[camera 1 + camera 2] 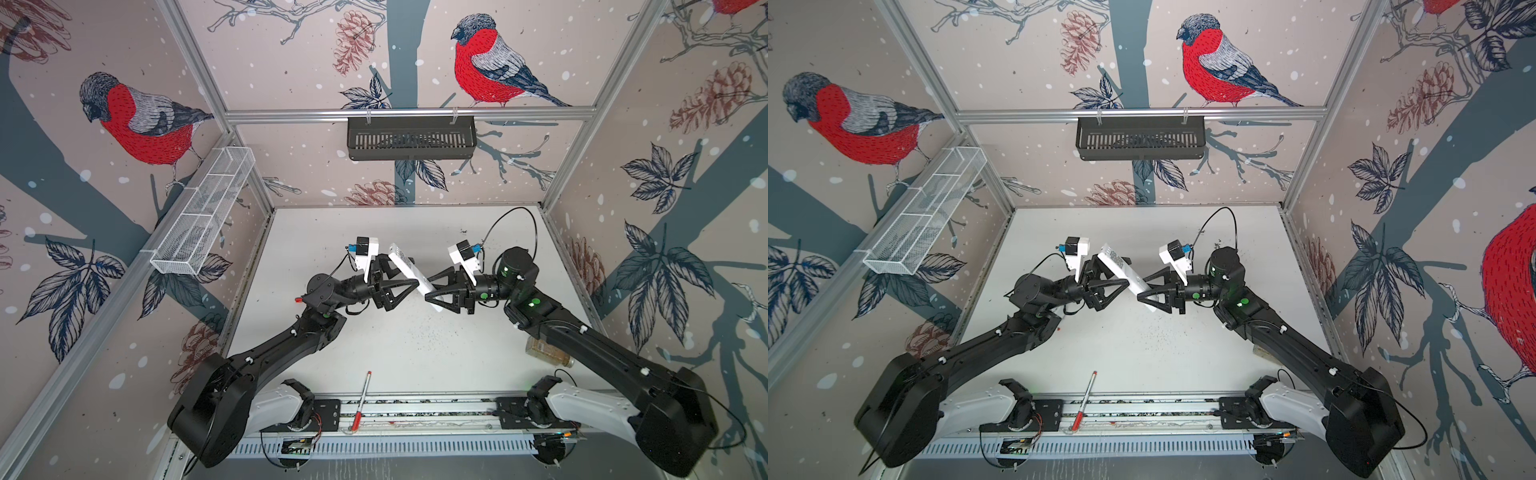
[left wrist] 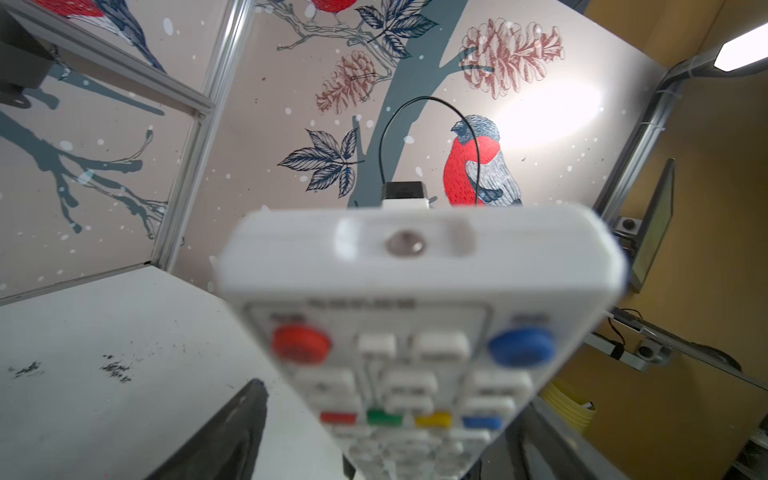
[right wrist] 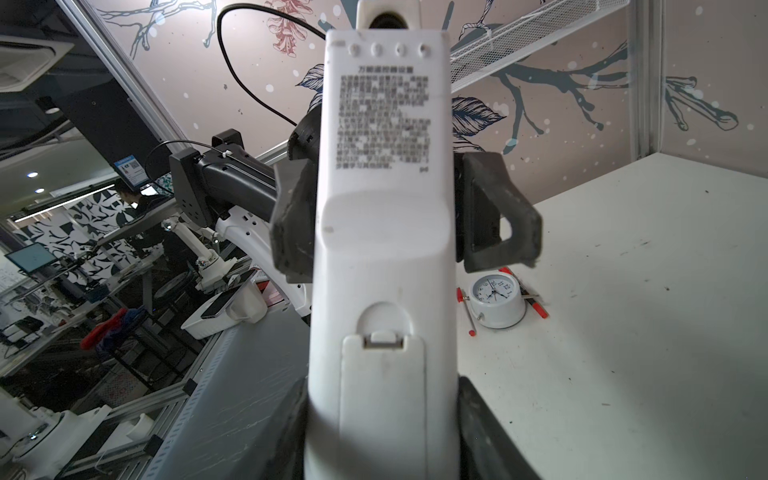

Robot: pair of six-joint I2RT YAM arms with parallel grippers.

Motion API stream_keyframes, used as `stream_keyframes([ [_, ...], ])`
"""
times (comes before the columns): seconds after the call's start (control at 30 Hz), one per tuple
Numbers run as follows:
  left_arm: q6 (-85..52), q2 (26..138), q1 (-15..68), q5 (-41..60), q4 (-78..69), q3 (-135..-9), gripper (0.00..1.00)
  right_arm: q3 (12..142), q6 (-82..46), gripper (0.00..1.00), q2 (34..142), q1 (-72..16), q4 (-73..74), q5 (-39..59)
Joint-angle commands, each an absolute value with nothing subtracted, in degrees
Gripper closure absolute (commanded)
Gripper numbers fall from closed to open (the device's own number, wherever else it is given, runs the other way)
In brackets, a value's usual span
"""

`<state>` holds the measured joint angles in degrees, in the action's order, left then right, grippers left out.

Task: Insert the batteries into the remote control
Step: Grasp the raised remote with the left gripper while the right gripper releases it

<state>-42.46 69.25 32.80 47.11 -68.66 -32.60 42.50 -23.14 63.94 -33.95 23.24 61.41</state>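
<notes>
The white remote control [image 1: 409, 270] [image 1: 1123, 270] hangs tilted in the air above the table's middle, between both arms. My right gripper [image 1: 430, 291] [image 1: 1142, 289] [image 3: 382, 424] is shut on its lower end, and the right wrist view shows the plain back [image 3: 382, 208] with the battery cover [image 3: 382, 395] closed. My left gripper [image 1: 403, 277] [image 1: 1117, 277] [image 2: 390, 415] is open around the button part [image 2: 415, 291]. Its fingers [image 3: 494, 212] flank the remote's edges, with a gap showing on one side. The batteries are out of view.
A round white alarm clock [image 3: 496, 299] stands on the table under the left arm, with red-and-white pens [image 3: 465, 311] beside it. Another pen [image 1: 362, 401] [image 1: 1086, 401] lies at the front edge. A jar [image 1: 548, 353] lies under the right arm. Baskets [image 1: 411, 137] [image 1: 203, 212] hang on the walls.
</notes>
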Motion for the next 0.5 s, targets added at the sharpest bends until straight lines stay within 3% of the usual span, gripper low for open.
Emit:
stream_keyframes([
  [0.0,-46.2,70.0,32.8,50.4,-78.9,-32.4,0.24,42.3,-24.6,0.75,64.6,-33.9,27.8,64.2],
  [0.2,-48.0,71.9,33.0,51.6,-80.4,-32.8,0.48,42.7,-25.3,0.74,67.1,-33.9,28.9,64.4],
  [0.33,-45.9,71.3,33.0,49.8,-76.7,-32.6,0.57,43.0,-24.9,0.72,67.6,-33.8,28.6,64.4],
  [0.47,-40.7,69.4,33.0,46.7,-67.3,-33.0,0.67,43.2,-23.2,0.61,68.1,-33.8,26.4,63.8],
])
